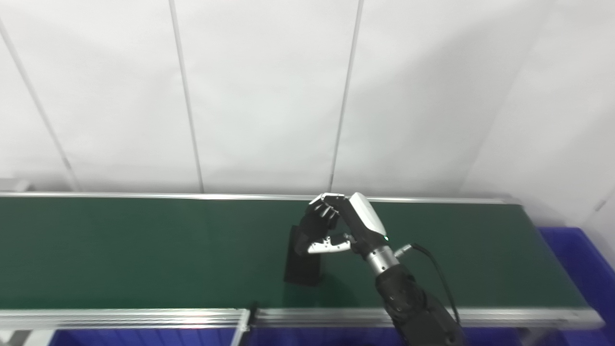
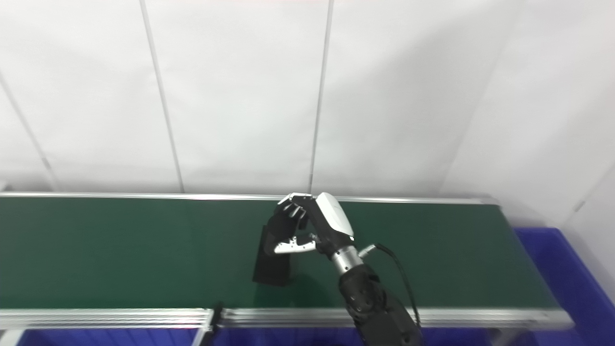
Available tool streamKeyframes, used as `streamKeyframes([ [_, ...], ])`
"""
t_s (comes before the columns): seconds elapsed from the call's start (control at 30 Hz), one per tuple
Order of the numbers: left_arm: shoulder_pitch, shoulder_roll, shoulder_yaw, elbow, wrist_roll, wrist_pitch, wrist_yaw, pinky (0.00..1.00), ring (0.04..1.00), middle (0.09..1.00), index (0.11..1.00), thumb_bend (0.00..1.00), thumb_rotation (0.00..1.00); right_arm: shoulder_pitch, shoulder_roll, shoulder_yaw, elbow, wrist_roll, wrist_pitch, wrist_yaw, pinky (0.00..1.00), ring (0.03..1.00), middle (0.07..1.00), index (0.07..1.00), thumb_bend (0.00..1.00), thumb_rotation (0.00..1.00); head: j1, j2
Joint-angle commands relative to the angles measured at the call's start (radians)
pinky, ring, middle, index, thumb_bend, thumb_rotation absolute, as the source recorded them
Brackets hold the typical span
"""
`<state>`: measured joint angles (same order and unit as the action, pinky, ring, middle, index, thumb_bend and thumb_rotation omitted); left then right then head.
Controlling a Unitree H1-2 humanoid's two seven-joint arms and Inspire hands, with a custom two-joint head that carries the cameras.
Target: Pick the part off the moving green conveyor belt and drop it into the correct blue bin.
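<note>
Nearest my cameras, the silver rail [image 1: 144,317] of the conveyor frame runs along the bottom, with strips of blue bin [image 1: 144,338] showing beneath it. Past the rail lies the surface, a dark green belt [image 1: 120,250] stretching the width of my view, closed at the back by a second silver rail [image 1: 144,195]. Behind that I see a plain white panelled wall [image 1: 264,96] with thin vertical seams. Another blue bin [image 1: 584,264] sits off the belt's right end. My right arm comes up from the bottom edge, and the right hand [image 1: 336,226] hangs over the middle of the belt. Its fingers [image 1: 321,211] curl down onto the upper end of the part [image 1: 302,266], with the thumb underneath, so I read them as closed around it. That part is a flat, black, rectangular piece, standing lengthwise towards me, its lower end touching or just above the belt; I cannot tell which. My left hand is out of view.
</note>
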<state>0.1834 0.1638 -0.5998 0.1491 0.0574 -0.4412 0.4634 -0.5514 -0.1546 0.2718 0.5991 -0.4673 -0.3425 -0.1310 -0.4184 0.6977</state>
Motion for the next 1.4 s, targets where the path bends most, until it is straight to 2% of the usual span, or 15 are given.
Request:
streamKeyframes([
  [0.0,0.011,0.006,0.043,-0.065,-0.029,-0.029,-0.080,1.00,1.000,1.000,1.000,0.83,1.00,-0.003,-0.013,-0.028,-0.087,0.006,0.052,0.003,0.31,0.388,0.478,0.530,0.52,0.00,-0.022,0.019],
  [0.13,0.032,-0.008,0.133,-0.109,-0.070,-0.029,-0.188,1.00,1.000,0.998,1.000,0.84,1.00,0.073,-0.032,-0.058,-0.187,0.019,0.123,0.037,0.33,0.403,0.481,0.522,0.52,0.00,-0.053,0.043],
  [0.3,0.043,-0.043,0.226,-0.124,-0.101,-0.028,-0.287,1.00,1.000,0.978,1.000,0.87,0.97,0.176,-0.060,-0.082,-0.307,0.020,0.168,0.067,0.32,0.401,0.479,0.519,0.52,0.00,-0.065,0.056],
  [0.43,0.054,-0.064,0.285,-0.129,-0.105,-0.028,-0.341,1.00,1.000,0.973,1.000,0.90,0.96,0.264,-0.089,-0.111,-0.407,0.033,0.181,0.086,0.33,0.407,0.475,0.521,0.52,0.00,-0.080,0.067],
  [0.57,0.065,-0.087,0.329,-0.135,-0.099,-0.028,-0.370,1.00,0.996,0.969,1.000,0.91,0.95,0.340,-0.109,-0.144,-0.519,0.041,0.239,0.116,0.32,0.401,0.471,0.529,0.52,0.00,-0.090,0.081],
  [0.83,0.077,-0.120,0.385,-0.137,-0.106,-0.028,-0.425,1.00,0.992,0.961,0.995,0.87,0.94,0.468,-0.150,-0.210,-0.671,0.056,0.307,0.151,0.35,0.419,0.467,0.515,0.52,0.00,-0.101,0.097],
  [1.13,0.080,-0.139,0.422,-0.138,-0.098,-0.028,-0.462,1.00,0.986,0.959,0.990,0.85,0.95,0.623,-0.178,-0.302,-0.838,0.081,0.381,0.184,0.29,0.385,0.473,0.533,0.52,0.00,-0.105,0.105],
  [1.37,0.078,-0.149,0.434,-0.134,-0.093,-0.027,-0.475,1.00,0.990,0.959,0.986,0.85,0.95,0.703,-0.169,-0.320,-0.885,0.092,0.394,0.198,0.31,0.395,0.472,0.528,0.52,0.00,-0.100,0.106],
])
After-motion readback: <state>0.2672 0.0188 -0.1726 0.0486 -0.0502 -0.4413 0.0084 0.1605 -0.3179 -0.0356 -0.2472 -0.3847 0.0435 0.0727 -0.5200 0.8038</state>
